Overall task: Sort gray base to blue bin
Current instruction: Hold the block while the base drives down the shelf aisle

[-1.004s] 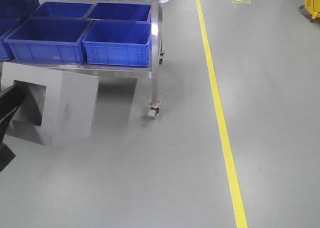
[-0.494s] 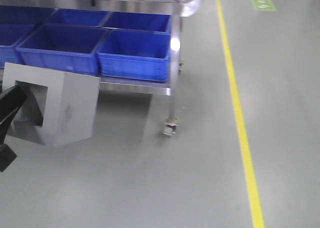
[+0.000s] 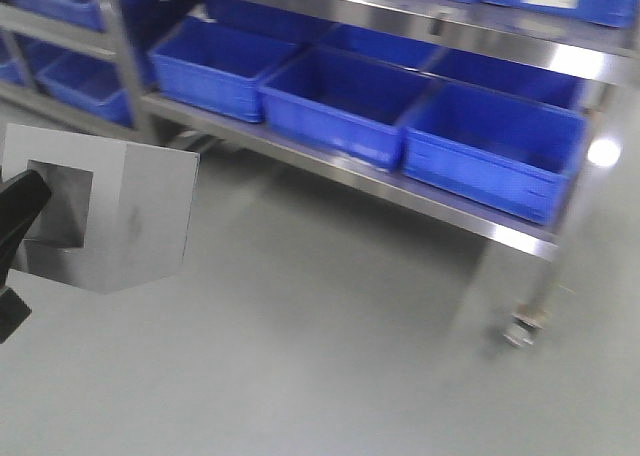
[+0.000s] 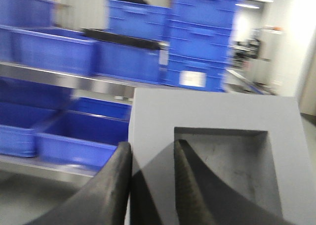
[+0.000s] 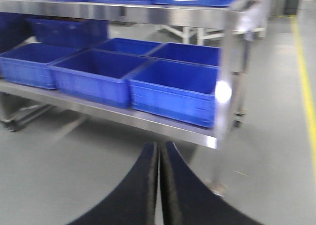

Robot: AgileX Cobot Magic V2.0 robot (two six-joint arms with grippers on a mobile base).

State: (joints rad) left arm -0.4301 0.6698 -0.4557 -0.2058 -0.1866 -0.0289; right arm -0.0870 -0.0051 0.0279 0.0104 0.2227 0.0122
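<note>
Gray base (image 4: 212, 111) held off floor (image 3: 300, 376), short of rack, recessed pocket toward left wrist camera. Left gripper (image 4: 153, 146) pinches one pocket wall: one finger inside recess, other on outer face. Right gripper (image 5: 159, 146) pressed together, empty. Nearest blue bin (image 3: 340, 106) on lower tier of steel rack (image 3: 470, 211), well apart from base; views blurred. Step, likely: carry to bin. Hold pinch firm, bring base level over open bin below upper shelf (image 3: 420, 21), lower between walls, release low, avoid rim
</note>
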